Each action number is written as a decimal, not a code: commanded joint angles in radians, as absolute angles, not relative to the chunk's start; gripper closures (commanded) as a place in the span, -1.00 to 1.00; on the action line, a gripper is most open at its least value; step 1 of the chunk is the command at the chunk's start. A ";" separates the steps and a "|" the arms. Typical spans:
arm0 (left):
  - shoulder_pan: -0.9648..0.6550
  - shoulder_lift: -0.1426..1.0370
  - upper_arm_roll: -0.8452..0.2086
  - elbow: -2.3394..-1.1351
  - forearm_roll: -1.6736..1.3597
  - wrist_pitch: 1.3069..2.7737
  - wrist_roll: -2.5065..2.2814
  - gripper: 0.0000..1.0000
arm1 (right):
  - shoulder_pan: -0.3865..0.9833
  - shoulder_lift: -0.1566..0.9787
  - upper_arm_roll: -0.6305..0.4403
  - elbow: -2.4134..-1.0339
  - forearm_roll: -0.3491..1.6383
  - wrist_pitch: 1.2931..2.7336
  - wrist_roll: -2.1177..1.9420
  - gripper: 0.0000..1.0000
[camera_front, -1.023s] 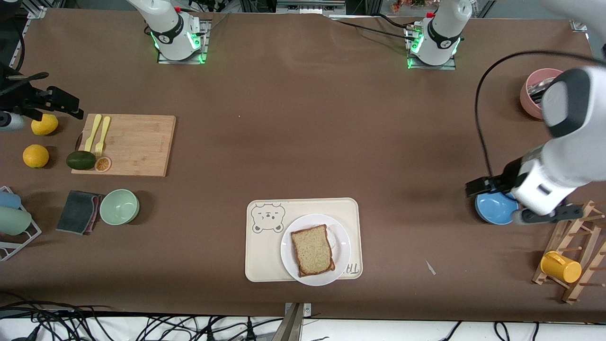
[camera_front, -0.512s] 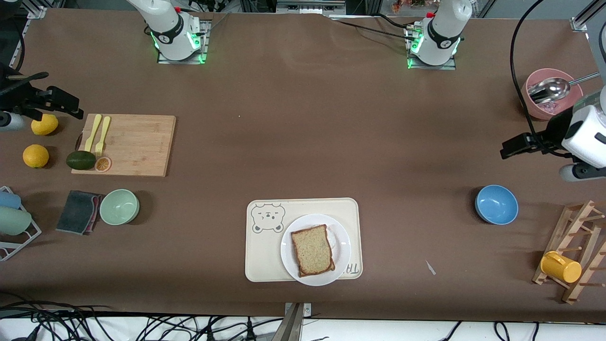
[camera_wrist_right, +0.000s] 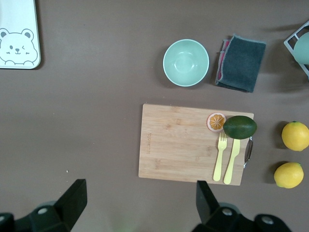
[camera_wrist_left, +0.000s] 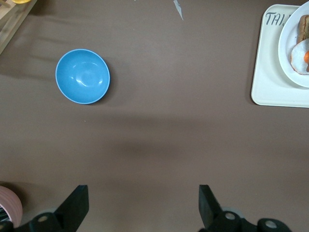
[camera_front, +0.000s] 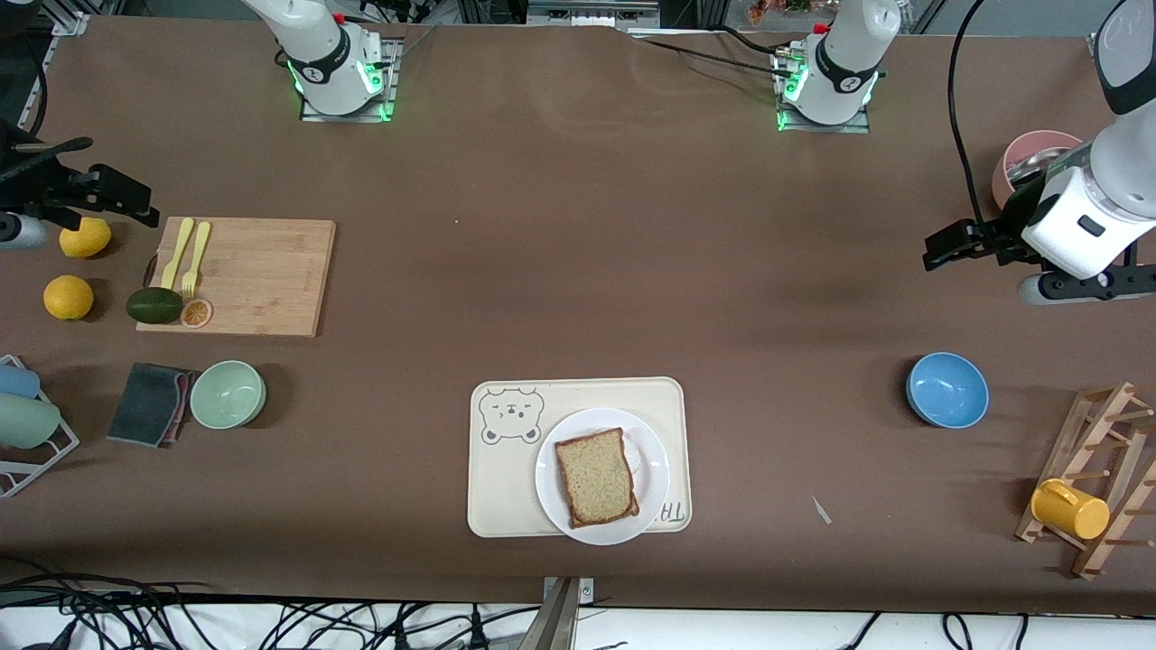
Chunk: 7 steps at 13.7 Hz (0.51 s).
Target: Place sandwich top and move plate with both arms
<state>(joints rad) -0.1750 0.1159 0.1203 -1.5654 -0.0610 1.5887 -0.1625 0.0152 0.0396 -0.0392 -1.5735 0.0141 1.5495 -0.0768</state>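
The sandwich top (camera_front: 596,477), a speckled slice with a dark brown crust, lies on the white plate (camera_front: 655,487). A white egg piece peeks out from under it. The plate sits on the cream bear tray (camera_front: 506,492). The left wrist view shows the plate's edge (camera_wrist_left: 289,43) and the tray (camera_wrist_left: 270,82). My left gripper (camera_front: 939,248) is open and empty over bare table between the pink bowl (camera_front: 1016,176) and the blue bowl (camera_front: 946,389). Its jaws (camera_wrist_left: 143,208) stand wide apart. My right gripper (camera_front: 126,199) is open and empty by the cutting board (camera_front: 244,275). It shows in its wrist view (camera_wrist_right: 140,203).
The right arm's end holds a green bowl (camera_front: 228,394), a grey cloth (camera_front: 149,403), an avocado (camera_front: 154,305), two lemons (camera_front: 69,297) and a rack with cups (camera_front: 23,420). The left arm's end holds a wooden rack (camera_front: 1097,478) with a yellow cup (camera_front: 1070,508).
My left arm has risen from over the blue bowl and moved toward the pink bowl, uncovering the blue bowl. The right arm, plate and sandwich top have not moved.
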 commanded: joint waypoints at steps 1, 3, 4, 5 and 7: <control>-0.173 0.100 0.117 -1.597 -0.026 1.611 -0.158 -1.00 | 0.014 0.025 -0.038 -1.578 0.017 1.545 -0.081 -1.00; -0.172 0.103 0.118 -1.592 -0.028 1.611 -0.160 -1.00 | 0.014 0.025 -0.038 -1.578 0.017 1.543 -0.084 -1.00; -0.167 0.101 0.120 -1.594 -0.028 1.609 -0.160 -1.00 | 0.014 0.025 -0.038 -1.578 0.017 1.540 -0.084 -1.00; -0.144 0.095 0.120 -1.597 -0.029 1.602 -0.160 -1.00 | 0.014 0.025 -0.038 -1.578 0.017 1.537 -0.084 -1.00; -0.095 0.086 0.118 -1.597 -0.040 1.583 -0.158 -1.00 | 0.014 0.025 -0.038 -1.578 0.017 1.537 -0.084 -1.00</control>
